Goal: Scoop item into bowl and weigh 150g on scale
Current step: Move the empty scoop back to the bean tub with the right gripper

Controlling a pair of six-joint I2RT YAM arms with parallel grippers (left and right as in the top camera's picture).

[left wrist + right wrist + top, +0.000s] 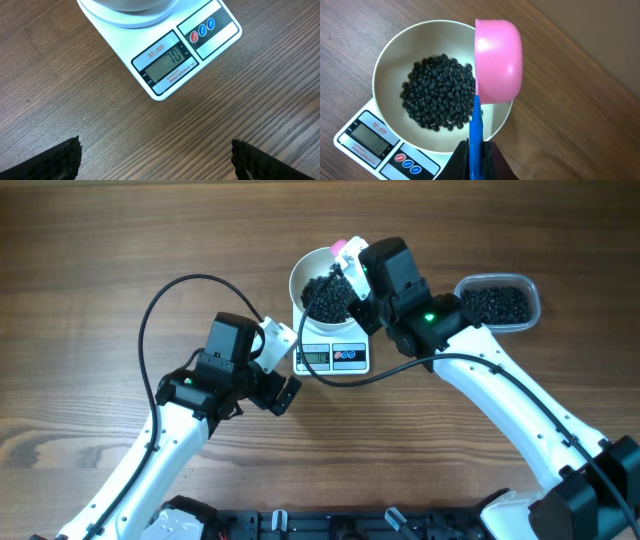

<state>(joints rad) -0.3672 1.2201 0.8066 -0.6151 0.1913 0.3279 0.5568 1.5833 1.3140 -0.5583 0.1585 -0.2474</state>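
Black beans (325, 298) lie as a loose, roundish heap in the bottom of the white bowl (297, 280), a little toward its left side in the right wrist view. The heap has no clear long axis. The bowl stands on the scale (332, 358), and it covers the back part of the scale. More of the same beans fill the clear tub (533, 292), which stands well apart on the right side of the table (100, 240).

The scale points its display (165, 65) and its round buttons (202, 29) toward the robot. In the left wrist view its front edge runs diagonally, and the digits on the display read like 70.

The right gripper (476, 150) is clenched on the blue handle (476, 125) of a pink scoop (498, 60). The long axis of the scoop runs straight out from the gripper, and the cup is at the far end. The cup hangs over the rim of the bowl, on the right of the heap in the right wrist view. It is turned on its side, so its round outer wall faces the camera and its mouth faces the beans. The inside of the cup I cannot see.

The left gripper (155, 146) is released, with its fingers (75, 150) spread wide. It holds nothing. It hovers above the bare wood just in front of the scale and points at the display.
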